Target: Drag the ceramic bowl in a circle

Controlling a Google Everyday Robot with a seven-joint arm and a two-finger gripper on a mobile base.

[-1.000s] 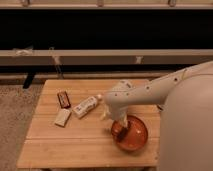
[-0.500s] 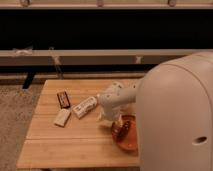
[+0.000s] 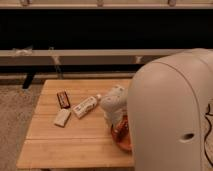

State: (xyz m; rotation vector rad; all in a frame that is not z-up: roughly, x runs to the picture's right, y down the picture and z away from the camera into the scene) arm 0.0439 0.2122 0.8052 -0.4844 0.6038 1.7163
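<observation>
The ceramic bowl [image 3: 121, 138] is a glossy reddish-brown bowl at the right side of the wooden table [image 3: 65, 140]. Only its left part shows; the rest is hidden behind my large white arm housing [image 3: 170, 115]. My gripper [image 3: 118, 125] reaches down from the white wrist [image 3: 114, 100] into or onto the bowl's left rim.
A small white bottle [image 3: 85, 106] lies left of the gripper. A dark snack bar [image 3: 63, 98] and a pale packet [image 3: 62, 117] lie further left. A shelf rail [image 3: 75, 52] runs behind the table. Carpet lies to the left.
My white arm housing has swung left and now covers the right side of the view. The bowl has stayed in place, and the gripper has moved down to its rim.
</observation>
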